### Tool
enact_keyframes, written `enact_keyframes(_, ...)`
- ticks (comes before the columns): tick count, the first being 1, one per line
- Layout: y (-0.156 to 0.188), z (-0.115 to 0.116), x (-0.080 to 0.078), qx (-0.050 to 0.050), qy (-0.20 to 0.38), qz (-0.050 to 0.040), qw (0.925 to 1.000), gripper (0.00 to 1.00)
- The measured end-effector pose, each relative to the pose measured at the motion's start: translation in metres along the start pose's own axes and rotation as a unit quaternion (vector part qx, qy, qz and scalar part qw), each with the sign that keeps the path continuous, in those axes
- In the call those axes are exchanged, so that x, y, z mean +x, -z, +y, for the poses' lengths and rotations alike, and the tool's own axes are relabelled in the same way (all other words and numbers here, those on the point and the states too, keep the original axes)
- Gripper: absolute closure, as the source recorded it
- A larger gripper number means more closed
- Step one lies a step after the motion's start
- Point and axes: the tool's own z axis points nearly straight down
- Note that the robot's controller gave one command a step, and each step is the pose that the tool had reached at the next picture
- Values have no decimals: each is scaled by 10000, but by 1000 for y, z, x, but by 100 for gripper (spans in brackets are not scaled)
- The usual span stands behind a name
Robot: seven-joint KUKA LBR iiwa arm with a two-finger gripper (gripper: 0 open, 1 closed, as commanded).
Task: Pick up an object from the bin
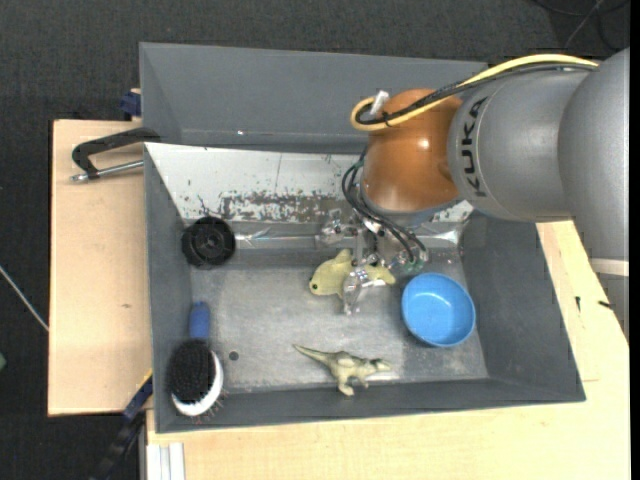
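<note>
Dark carpet (60,48) is seen around a pale wooden desk (95,268), on which the grey metal bin (260,93) is set. Near the middle of the bin floor, towards the back wall, a small pale yellow toy figure (328,274) is found; its long axis is laid from lower left to upper right, with a rounded end turned to the left. Its right part is covered by the gripper (358,288), which is lowered right against it from the arm's orange wrist cover (405,163). Whether the gripper is open or closed cannot be told, nor whether the figure is touched. Just to the right a round blue bowl (438,310) is placed, mouth up. Nearer the front wall a slim yellowish dinosaur (345,365) is laid left to right, thin tail to the left. Well apart, at the left wall, a black round object (208,241) and a blue-handled brush (194,376) with black bristles are seen.
</note>
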Motion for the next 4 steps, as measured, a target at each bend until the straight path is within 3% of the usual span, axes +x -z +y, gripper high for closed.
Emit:
enact_keyframes(1, 2, 0, -2, -7, -10, 8, 10000, 0)
enact_keyframes(2, 4, 0, -5, -3, -10, -41, 10000, 100)
enact_keyframes(3, 17, 1, -7, -7, -16, -3, 10000, 100)
enact_keyframes(4, 107, 1, -11, 6, -20, -38, 10000, 100)
